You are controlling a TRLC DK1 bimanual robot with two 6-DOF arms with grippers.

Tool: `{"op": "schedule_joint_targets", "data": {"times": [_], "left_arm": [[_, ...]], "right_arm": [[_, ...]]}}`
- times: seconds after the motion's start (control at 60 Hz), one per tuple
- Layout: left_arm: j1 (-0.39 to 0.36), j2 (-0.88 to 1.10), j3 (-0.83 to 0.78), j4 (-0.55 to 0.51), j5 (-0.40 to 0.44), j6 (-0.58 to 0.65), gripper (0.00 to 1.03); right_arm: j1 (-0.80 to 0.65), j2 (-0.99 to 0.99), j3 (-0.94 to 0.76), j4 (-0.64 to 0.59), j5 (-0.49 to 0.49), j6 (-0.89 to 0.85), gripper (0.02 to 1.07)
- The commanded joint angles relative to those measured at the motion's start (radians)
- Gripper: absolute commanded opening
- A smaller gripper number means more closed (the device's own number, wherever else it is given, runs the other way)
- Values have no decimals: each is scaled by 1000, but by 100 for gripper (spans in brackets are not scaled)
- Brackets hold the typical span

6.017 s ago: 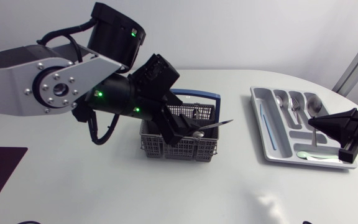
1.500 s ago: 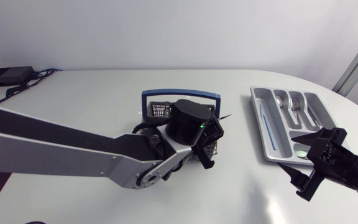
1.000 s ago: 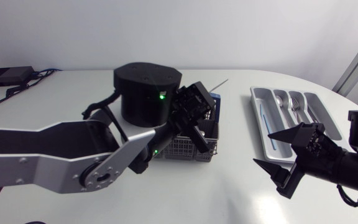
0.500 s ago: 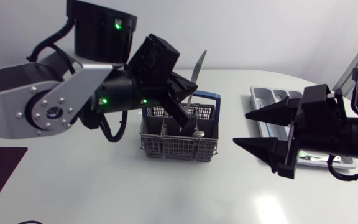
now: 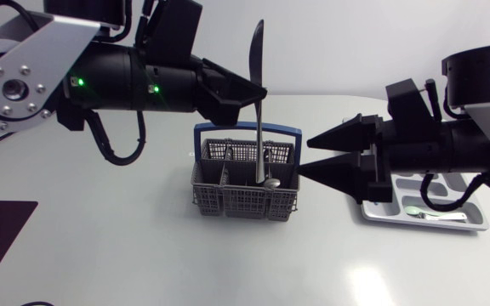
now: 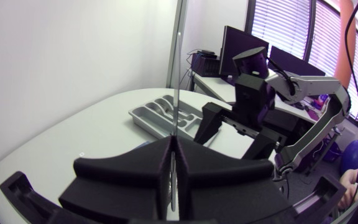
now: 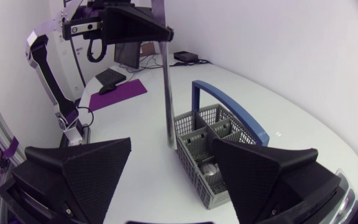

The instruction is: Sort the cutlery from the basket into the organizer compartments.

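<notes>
While basket (image 5: 245,202) holds a spoon (image 5: 270,181), knife (image 5: 256,51) — upright

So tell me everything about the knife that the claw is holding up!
The knife is long, thin and silvery, like metal. It stands upright, with its curved blade pointing up and its narrow handle end hanging down by the grey basket. The left claw pinches it from both sides, just below the blade. Nothing else seems to touch it.

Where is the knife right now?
In the head view, the knife is held upright in the left gripper, over the basket, with the open right gripper facing it.
</notes>
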Motion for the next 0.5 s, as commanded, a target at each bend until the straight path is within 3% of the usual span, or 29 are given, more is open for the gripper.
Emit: {"op": "schedule_joint_targets", "data": {"times": [0.0, 0.217, 0.483], "left_arm": [[18, -3, 56, -17, 53, -42, 3], [40, 22, 70, -54, 156, -61, 3], [69, 46, 68, -58, 250, -90, 3]], "right_arm": [[20, 51, 44, 6, -27, 40, 94], [74, 133, 125, 29, -38, 90, 92], [143, 174, 180, 42, -53, 130, 74]]}}
